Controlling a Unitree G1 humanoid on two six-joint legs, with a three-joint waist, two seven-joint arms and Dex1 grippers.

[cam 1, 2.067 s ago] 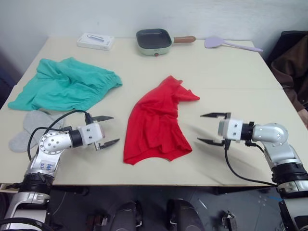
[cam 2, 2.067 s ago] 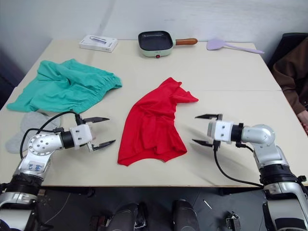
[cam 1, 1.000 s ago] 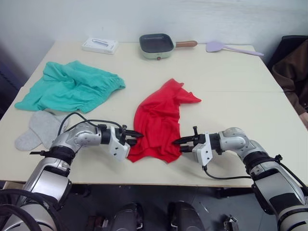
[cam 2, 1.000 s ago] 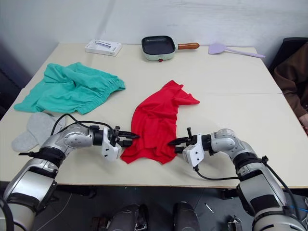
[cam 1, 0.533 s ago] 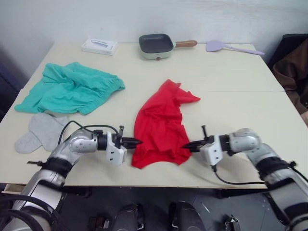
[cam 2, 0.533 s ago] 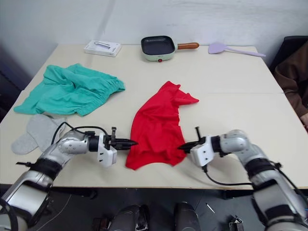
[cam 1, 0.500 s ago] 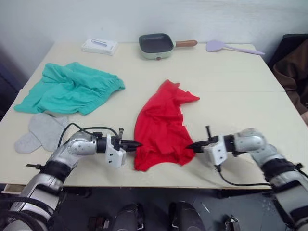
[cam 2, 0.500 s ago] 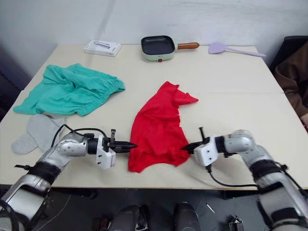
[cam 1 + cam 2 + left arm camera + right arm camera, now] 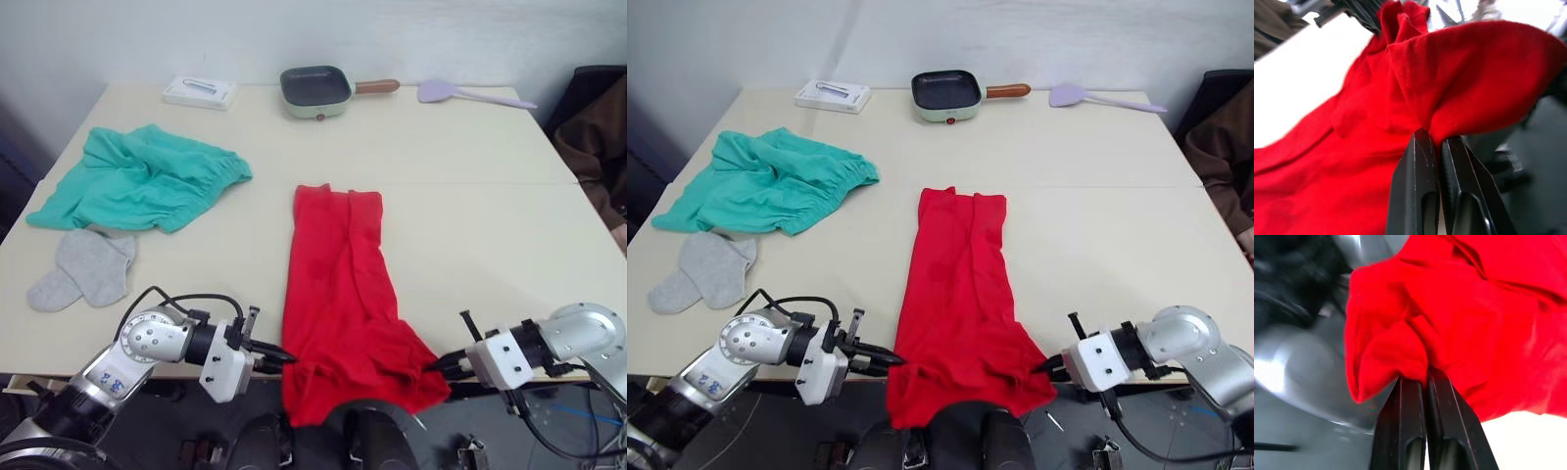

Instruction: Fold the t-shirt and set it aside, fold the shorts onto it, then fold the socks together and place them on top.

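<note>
**T-shirt gripped at both hem corners, no fold made yet**

Left eye view: a bright red thin cloth t-shirt point(image 9: 338, 294) lies lengthwise down the middle of a pale wooden table point(image 9: 470, 166), its lower hem hanging over the near edge. The left gripper point(image 9: 277, 354) pinches one hem corner and the right gripper point(image 9: 438, 364) pinches the other. Teal-green cloth shorts with a gathered waistband point(image 9: 137, 176) lie crumpled at the far left of the table. Two short light-grey socks point(image 9: 83, 269) sit overlapped just in front of them.

Right eye view: the same layout. A white flat box point(image 9: 833, 95), a small green frying pan point(image 9: 950, 91) and a lilac spatula point(image 9: 1097, 96) line the far edge, well apart from the clothes.

Left wrist view: the two black fingers are closed tight on a bunched fold of red cloth.

Right wrist view: its fingers are likewise clamped on a red corner.

Judging by this, the task is at its first step: the shirt is stretched but unfolded; shorts and socks are untouched.
</note>
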